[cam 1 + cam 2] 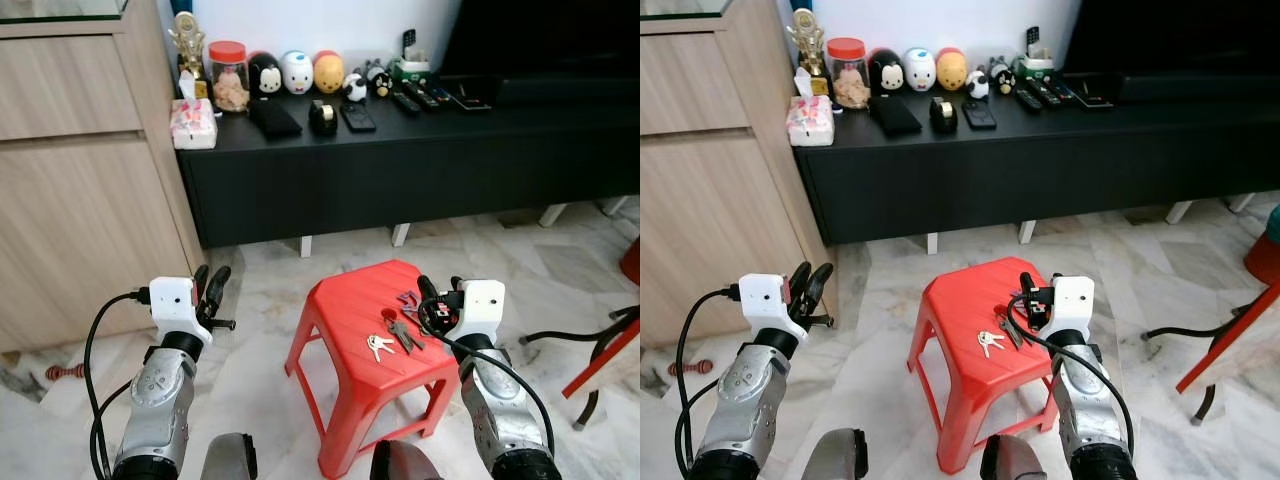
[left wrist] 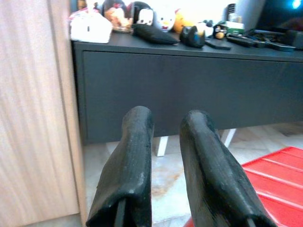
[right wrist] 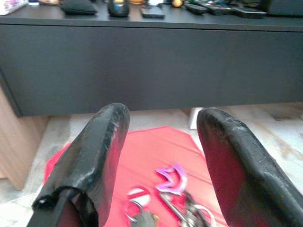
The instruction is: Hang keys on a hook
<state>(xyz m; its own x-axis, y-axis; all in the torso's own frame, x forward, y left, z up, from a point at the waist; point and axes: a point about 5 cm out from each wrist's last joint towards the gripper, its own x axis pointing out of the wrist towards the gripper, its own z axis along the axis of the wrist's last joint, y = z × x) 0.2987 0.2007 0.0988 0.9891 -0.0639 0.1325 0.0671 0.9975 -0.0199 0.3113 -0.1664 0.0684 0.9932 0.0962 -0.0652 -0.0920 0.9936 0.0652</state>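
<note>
Head views: nearest the camera, two silver arms raised. Left gripper [image 1: 212, 283] is left of the red stool [image 1: 345, 310], off it, over marble floor [image 1: 255, 300]; fingers nearly together, nothing between them. Right gripper [image 1: 427, 296] sits over the stool's right rear part, just beside the keys [image 1: 400, 325]. The keys lie flat on the stool top: a small silver bunch [image 1: 379, 346] toward the front, a darker bunch with a red tag and a purple piece behind it, near the right gripper. Behind the stool, a long black cabinet [image 1: 400, 170]. On its top, a clear jar with red lid [image 1: 229, 76] holding pale snacks, a tissue pack [image 1: 193, 122], a trophy [image 1: 187, 40], round figurines [image 1: 297, 72], a black pouch [image 1: 272, 117], a tape dispenser [image 1: 322, 116], remotes [image 1: 420, 98]. Wooden cupboard [image 1: 80, 180] left of the stool.

Left wrist view: the left gripper's fingers [image 2: 128, 170] close together with a narrow gap, holding nothing, pointing at the black cabinet front; a red stool corner beside them.

Right wrist view: the right gripper's fingers [image 3: 94, 156] spread wide, released, nothing grasped. Between them, on the stool, lie the keys with the purple piece [image 3: 170, 177] and red tag [image 3: 137, 194], blurred.
</note>
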